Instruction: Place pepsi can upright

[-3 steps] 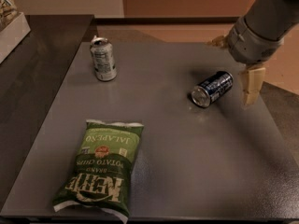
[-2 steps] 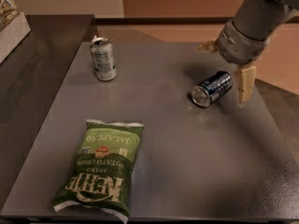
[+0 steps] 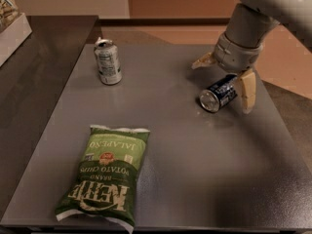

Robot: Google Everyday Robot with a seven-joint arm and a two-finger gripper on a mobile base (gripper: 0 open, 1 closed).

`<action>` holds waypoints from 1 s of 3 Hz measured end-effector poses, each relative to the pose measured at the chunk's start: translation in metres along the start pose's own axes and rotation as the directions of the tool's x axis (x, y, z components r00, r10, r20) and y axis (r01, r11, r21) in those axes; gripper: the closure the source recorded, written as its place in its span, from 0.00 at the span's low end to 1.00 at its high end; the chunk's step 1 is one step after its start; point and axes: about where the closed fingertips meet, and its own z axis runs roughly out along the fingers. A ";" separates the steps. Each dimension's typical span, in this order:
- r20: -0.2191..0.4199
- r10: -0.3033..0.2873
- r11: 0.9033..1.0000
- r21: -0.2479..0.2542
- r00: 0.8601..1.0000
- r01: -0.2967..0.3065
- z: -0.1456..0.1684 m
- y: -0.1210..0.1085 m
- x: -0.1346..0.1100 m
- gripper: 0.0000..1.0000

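The pepsi can, dark blue with a silver end, lies on its side on the grey table at the right, its silver end facing front left. My gripper hangs just above the can's far end. It is open, with one cream finger to the right of the can and the other behind it to the left. The can's far end is partly hidden by the gripper's right finger.
A silver-white can stands upright at the table's back left. A green bag of jalapeño chips lies flat at the front left. A darker counter adjoins the table on the left. The table's right edge is close to the gripper.
My arm has moved left and come over the pepsi can, so the open fingers now straddle its far end. The can has not moved.
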 end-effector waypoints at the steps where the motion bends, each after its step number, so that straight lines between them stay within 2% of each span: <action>1: -0.012 -0.017 0.999 -0.034 1.000 0.017 0.010 -0.001 0.005 0.00; 2: -0.026 -0.027 0.998 -0.054 0.999 0.026 0.016 0.002 0.011 0.18; 3: -0.037 -0.036 0.997 -0.066 0.999 0.034 0.018 0.005 0.014 0.41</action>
